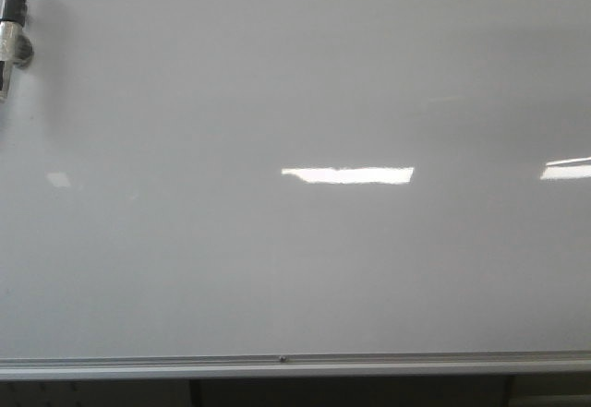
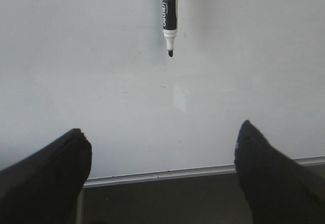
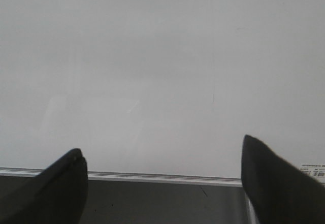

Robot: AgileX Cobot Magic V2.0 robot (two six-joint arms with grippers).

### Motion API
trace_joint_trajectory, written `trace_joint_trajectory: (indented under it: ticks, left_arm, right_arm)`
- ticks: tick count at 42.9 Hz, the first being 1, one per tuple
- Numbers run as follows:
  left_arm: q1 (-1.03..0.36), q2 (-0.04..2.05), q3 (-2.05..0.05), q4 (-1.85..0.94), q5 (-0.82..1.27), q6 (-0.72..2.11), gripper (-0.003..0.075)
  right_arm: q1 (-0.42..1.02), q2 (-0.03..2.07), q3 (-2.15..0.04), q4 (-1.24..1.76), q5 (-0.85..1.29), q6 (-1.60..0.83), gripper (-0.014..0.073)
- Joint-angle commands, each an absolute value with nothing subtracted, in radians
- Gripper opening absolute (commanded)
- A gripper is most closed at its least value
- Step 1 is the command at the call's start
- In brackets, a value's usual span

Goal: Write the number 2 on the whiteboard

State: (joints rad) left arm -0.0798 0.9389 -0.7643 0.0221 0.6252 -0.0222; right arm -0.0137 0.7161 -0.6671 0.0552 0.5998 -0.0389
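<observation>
At the far upper left of the front view, a marker [image 1: 13, 29] hangs on the whiteboard [image 1: 305, 259], its long axis upright, black cap end up. No number 2 shows anywhere on the board; only bright light reflections [image 1: 348, 175] lie across it. Neither pincer appears here.

In the left wrist view, the same marker [image 2: 169, 16] sits straight ahead of the left gripper [image 2: 162, 153], well apart from it, its bare black tip pointing back toward the fingers. The jaws stand wide apart, holding and touching nothing. The board's metal rail [image 2: 177, 173] runs between the fingertips [image 2: 76, 145].

In the right wrist view, the right gripper [image 3: 162, 155] is likewise spread wide and empty, facing blank board with no marker in sight. I judge the left arm the nearer one for fetching the marker.
</observation>
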Motion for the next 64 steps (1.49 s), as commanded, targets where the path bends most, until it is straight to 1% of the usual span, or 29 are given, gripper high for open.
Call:
trace_joint_trajectory:
  ticks: [1, 15, 33, 56, 60, 64]
  left_arm:
    - [-0.085, 1.019, -0.838, 0.018, 0.536, -0.045, 0.0566]
    - [-0.087, 1.235, -0.916, 0.011, 0.355, -0.045, 0.0566]
    - [-0.087, 1.393, -0.92, 0.0, 0.133, -0.045, 0.0566]
    - [-0.087, 1.526, -1.023, 0.0, 0.127, -0.045, 0.0565]
    - [-0.088, 1.53, -1.024, 0.0, 0.134, -0.045, 0.0539]
    - [-0.088, 1.53, -1.024, 0.0, 0.136, -0.045, 0.0461]
  right_arm:
    - [-0.01, 0.718, -0.701, 0.043, 0.542, -0.049, 0.0634]
    - [-0.01, 0.718, -0.701, 0.043, 0.542, -0.049, 0.0634]
    - [-0.01, 0.718, -0.701, 0.043, 0.542, -0.049, 0.0634]
    - [-0.01, 0.718, -0.701, 0.043, 0.542, -0.049, 0.0634]
    - [-0.01, 0.718, -0.701, 0.043, 0.542, -0.049, 0.0634]
    - [-0.01, 0.718, -0.701, 0.043, 0.542, -0.049, 0.0634]
